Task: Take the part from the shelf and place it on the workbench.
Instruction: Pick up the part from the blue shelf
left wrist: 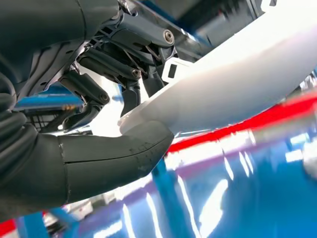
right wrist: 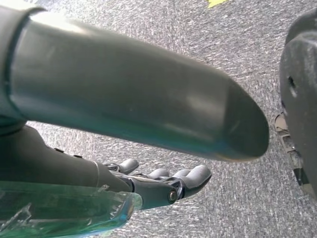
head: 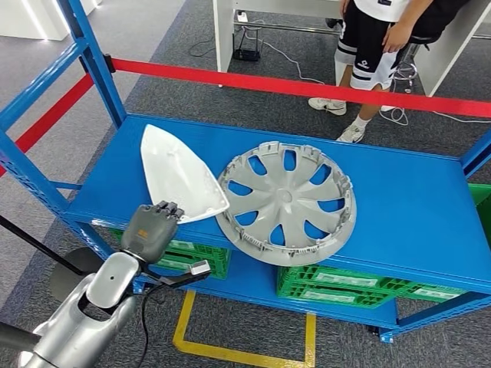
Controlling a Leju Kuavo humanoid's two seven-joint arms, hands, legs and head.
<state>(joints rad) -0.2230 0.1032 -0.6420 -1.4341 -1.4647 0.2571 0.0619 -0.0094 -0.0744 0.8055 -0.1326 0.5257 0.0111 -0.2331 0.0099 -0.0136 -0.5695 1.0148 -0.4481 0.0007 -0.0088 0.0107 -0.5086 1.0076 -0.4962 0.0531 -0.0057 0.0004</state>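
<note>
1. White part (head: 176, 172) lay on blue shelf (head: 405, 199), near edge, touching hubcap (head: 288, 202) at its tip.
2. L hand (head: 152, 230) was at part's near corner; wrist view showed thumb (left wrist: 112, 161) under the edge, fingers (left wrist: 112, 74) over it, pinching the part.
3. R hand (right wrist: 160, 181) hung over carpet, fingers loosely apart, holding nothing.
4. Risk: corner-only pinch on a wide thin panel, so it could tilt, slip out, or drag the hubcap on lift.

My right hand (right wrist: 149, 148) hangs over grey speckled carpet (right wrist: 239, 59), thick thumb stretched out, darker fingers (right wrist: 186, 177) loosely extended below it, nothing held. A yellow floor marking (right wrist: 218, 3) shows beyond.
</note>
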